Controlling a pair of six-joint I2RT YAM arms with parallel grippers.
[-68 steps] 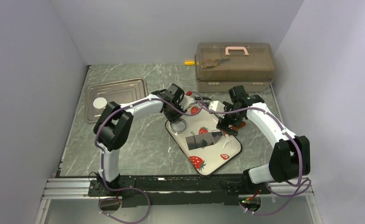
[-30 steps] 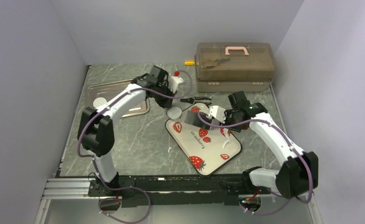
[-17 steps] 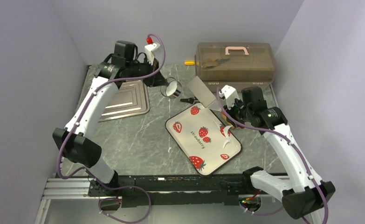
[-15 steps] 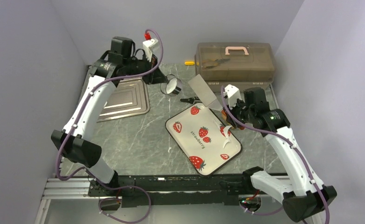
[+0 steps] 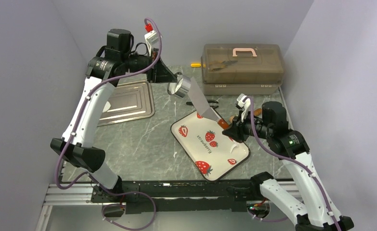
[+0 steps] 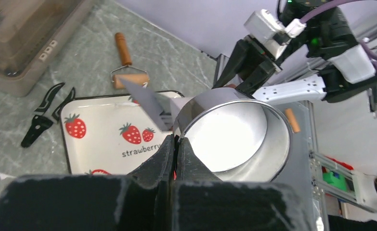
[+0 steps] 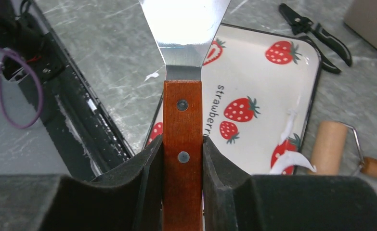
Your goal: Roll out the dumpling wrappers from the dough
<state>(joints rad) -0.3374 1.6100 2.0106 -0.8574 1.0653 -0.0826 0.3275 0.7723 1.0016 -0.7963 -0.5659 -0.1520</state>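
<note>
Both arms have risen off the strawberry plate (image 5: 192, 144) since the earlier top view. The left claw (image 5: 169, 78) now carries the cutter ring (image 5: 179, 87) high over the table (image 5: 143, 139). The right claw (image 5: 234, 129) has risen less high and aims the spatula (image 5: 201, 104) up at the ring.

From the left wrist, the left claw (image 6: 175, 144) is pinched tight on the wall of the cutter ring (image 6: 234, 130). What looks like a cut wrapper (image 6: 222, 137) fills the ring as a white disc. The roller (image 6: 129, 80) lies idle beyond the plate.

From the right wrist, the right claw (image 7: 182, 161) is clamped on the wooden handle of the spatula (image 7: 182, 120). Thin dough scraps (image 7: 288, 129) are left on the strawberry plate (image 7: 253, 72). Cutting seems done, and the spatula looks set to free the wrapper.
</note>
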